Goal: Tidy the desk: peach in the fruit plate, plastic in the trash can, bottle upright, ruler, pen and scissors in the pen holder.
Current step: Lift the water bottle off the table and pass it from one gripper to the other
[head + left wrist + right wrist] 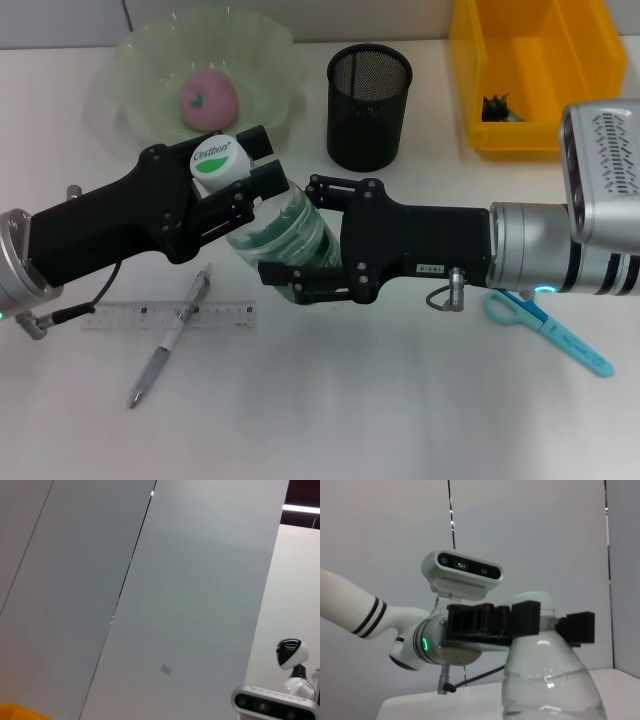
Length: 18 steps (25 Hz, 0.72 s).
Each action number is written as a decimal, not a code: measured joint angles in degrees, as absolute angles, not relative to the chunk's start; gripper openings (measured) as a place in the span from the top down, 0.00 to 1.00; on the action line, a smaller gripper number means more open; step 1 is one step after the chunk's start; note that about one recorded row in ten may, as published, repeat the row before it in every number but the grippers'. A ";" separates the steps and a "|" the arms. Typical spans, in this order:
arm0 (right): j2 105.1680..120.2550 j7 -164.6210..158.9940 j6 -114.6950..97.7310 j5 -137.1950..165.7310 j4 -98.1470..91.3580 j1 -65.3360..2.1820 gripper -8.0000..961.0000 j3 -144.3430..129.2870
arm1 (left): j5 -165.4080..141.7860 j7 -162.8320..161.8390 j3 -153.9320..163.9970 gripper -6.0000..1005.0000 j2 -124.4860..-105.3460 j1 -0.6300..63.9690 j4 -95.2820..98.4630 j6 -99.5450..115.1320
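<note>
Currently, both arms meet over the middle of the white desk [400, 400], at the clear plastic bottle with the white cap [285, 235]. The left gripper [240, 170] has its jaws closed on the bottle's neck just below the cap, which carries a green-and-white label. The right gripper [305, 235] has its jaws open around the bottle's body from the opposite side. The bottle is tilted, cap end toward the far left, and is held by the left gripper alone; whether its base touches the desk cannot be told.

In the right wrist view, the bottle [550, 680] fills the near field, and the left gripper [520, 622] clamps its neck beneath the cap.

The pink peach [208, 100] lies in the pale green scalloped fruit plate [270, 50] at the far left. The black mesh pen holder [369, 105] stands just beside the plate. The yellow plastic bin [500, 130] sits at the far right.

On the near left, the clear plastic ruler [130, 317] lies flat with the silver pen [170, 340] resting across it. The blue-handled scissors [555, 335] lie on the near right, partly under the right arm.
</note>
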<state>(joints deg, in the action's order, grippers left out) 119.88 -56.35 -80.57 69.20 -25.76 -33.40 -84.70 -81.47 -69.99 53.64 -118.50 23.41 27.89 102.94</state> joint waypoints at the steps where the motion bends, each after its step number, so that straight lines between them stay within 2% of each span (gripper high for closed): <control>1: 119.88 -56.33 -80.24 69.20 -25.76 -33.39 0.19 -84.71 | -81.35 -69.98 53.64 0.55 -118.49 23.43 27.95 102.93; 18: 119.88 -55.96 -76.15 69.17 -25.44 -32.85 0.19 -84.85 | -80.26 -70.45 51.43 0.55 -118.28 24.17 28.74 102.90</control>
